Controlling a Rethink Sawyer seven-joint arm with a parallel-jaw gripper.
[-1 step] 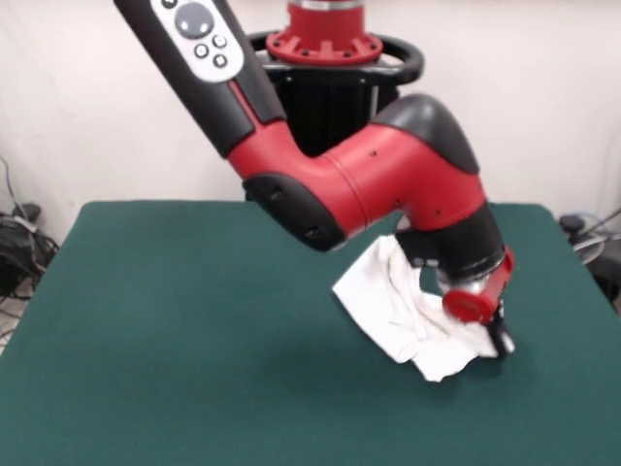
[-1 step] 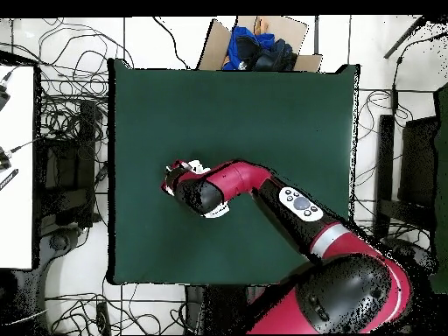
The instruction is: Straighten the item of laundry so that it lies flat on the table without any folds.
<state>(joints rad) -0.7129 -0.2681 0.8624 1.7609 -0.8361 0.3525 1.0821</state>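
The white shirt is lying crumpled in a soft heap on the green counter, toward four o'clock of its middle in the front view. The pincer is pressing down at the heap's right edge; whether it is apart or clamped, I cannot tell. The cloth is looking light and limp, so it will likely drag and bunch; an outer hem or corner seems the best hold.

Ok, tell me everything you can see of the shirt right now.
The shirt is a crumpled white cloth heap, plain side out, no print visible. It lies bunched with several folds on the green table, right of centre in the front view. The gripper presses at its right edge; whether it is gripping is unclear. From overhead the arm covers almost all of it, leaving only white slivers.
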